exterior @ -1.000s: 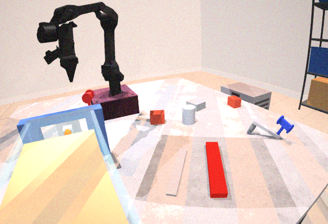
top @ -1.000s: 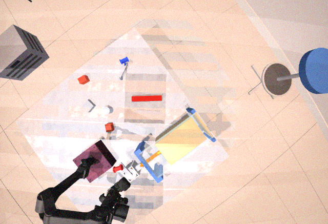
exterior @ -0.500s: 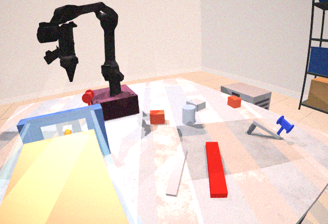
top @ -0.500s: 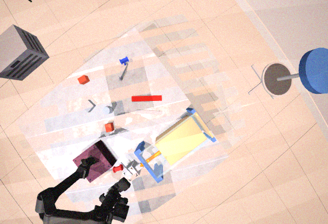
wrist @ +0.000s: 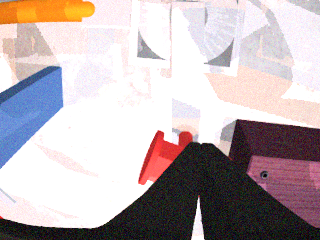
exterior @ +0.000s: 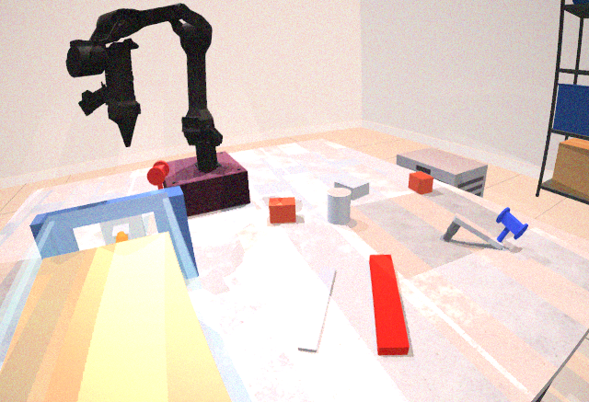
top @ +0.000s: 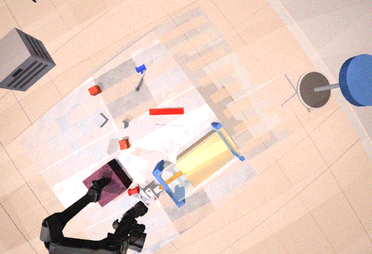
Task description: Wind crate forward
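The crate [top: 204, 158] sits flat inside the clear guard cubby [top: 229, 143], with the blue frame [top: 168, 182] at its mouth and an orange strap [top: 172, 178] running toward the winch [top: 147, 192]. The gripper [exterior: 127, 138] hangs high above the bench — fingers pressed together, holding nothing. A red-knobbed handle [top: 133, 190] is fitted on top of the winch; a blue-knobbed one [top: 139, 68] lies far off.

The pincer [exterior: 127, 140] hangs above the winch [top: 147, 192], beside the crate [top: 204, 158] in its cubby [top: 168, 182].
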{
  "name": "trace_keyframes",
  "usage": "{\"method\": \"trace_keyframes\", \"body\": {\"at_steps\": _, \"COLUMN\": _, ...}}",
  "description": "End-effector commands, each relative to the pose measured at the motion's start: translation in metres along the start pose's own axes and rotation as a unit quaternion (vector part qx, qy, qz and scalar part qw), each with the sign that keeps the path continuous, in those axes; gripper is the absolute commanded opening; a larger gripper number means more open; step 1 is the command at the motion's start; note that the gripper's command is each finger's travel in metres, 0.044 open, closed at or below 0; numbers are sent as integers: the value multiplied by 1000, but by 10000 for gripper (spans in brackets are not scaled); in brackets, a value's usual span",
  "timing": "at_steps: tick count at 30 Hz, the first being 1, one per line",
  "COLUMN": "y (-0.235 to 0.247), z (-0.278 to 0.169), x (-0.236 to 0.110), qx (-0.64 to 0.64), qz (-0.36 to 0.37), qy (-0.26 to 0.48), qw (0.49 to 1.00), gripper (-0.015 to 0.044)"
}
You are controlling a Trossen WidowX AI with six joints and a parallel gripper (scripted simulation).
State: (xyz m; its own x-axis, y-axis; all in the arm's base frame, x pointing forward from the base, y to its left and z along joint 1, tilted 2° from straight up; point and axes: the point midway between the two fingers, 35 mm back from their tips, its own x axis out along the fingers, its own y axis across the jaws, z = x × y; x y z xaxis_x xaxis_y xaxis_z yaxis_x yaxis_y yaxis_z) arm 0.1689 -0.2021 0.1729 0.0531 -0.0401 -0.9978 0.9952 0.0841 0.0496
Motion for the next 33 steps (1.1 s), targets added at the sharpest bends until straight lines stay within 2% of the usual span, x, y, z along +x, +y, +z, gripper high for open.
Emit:
{"method": "trace_keyframes", "body": {"at_steps": 1, "y": 0, "z": 0, "x": 0, "qx": 0, "qz": 0, "qy": -1, "qw": 1000, "gripper": 0}}
{"method": "trace_keyframes", "body": {"at_steps": 17, "y": 0, "z": 0, "x": 0, "qx": 0, "qz": 0, "qy": -1, "qw": 1000, "gripper": 0}}
{"method": "trace_keyframes", "body": {"at_steps": 19, "y": 1, "z": -3, "x": 1, "qx": -35, "qz": 0, "qy": 0, "qw": 999, "gripper": 53}}
{"method": "trace_keyframes", "body": {"at_steps": 23, "y": 3, "z": -23, "x": 6, "qx": -242, "qz": 2, "qy": 2, "qw": 970, "gripper": 157}}
{"method": "trace_keyframes", "body": {"at_steps": 29, "y": 3, "z": -51, "x": 16, "qx": -533, "qz": 5, "qy": 4, "qw": 846, "gripper": 315}}
{"method": "trace_keyframes", "body": {"at_steps": 33, "y": 3, "z": -54, "x": 17, "qx": -563, "qz": 5, "qy": 4, "qw": 826, "gripper": 420}}
